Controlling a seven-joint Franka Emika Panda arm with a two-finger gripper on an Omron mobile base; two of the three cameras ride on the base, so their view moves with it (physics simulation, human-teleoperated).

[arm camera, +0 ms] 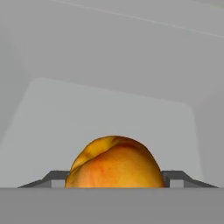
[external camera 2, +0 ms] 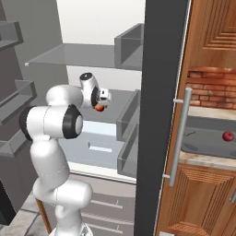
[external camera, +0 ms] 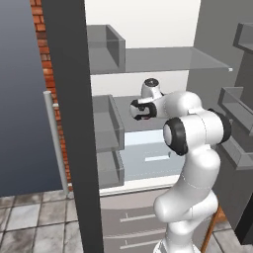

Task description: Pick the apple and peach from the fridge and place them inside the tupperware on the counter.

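Inside the open fridge [external camera: 148, 59], my gripper [arm camera: 114, 180] is shut on the orange-yellow peach [arm camera: 114, 162], with a dark finger pressed against each side of it. The right base view shows the peach [external camera 2: 99, 108] in the gripper [external camera 2: 102, 103] just above the grey middle shelf [external camera 2: 117, 103]. From the left base view the gripper [external camera: 134, 109] reaches in over that shelf. The dark red apple [external camera 2: 227, 136] lies in the grey tupperware [external camera 2: 203, 140] on the beige counter [external camera 2: 207, 160] to the right of the fridge.
Grey door bins [external camera: 106, 123] line the open doors on both sides. A dark door edge [external camera 2: 161, 115] with a silver handle [external camera 2: 180, 138] stands between fridge and counter. A pale drawer [external camera 2: 99, 145] sits below the shelf, another shelf [external camera: 163, 59] above. Wooden cabinets [external camera 2: 203, 198] sit under the counter.
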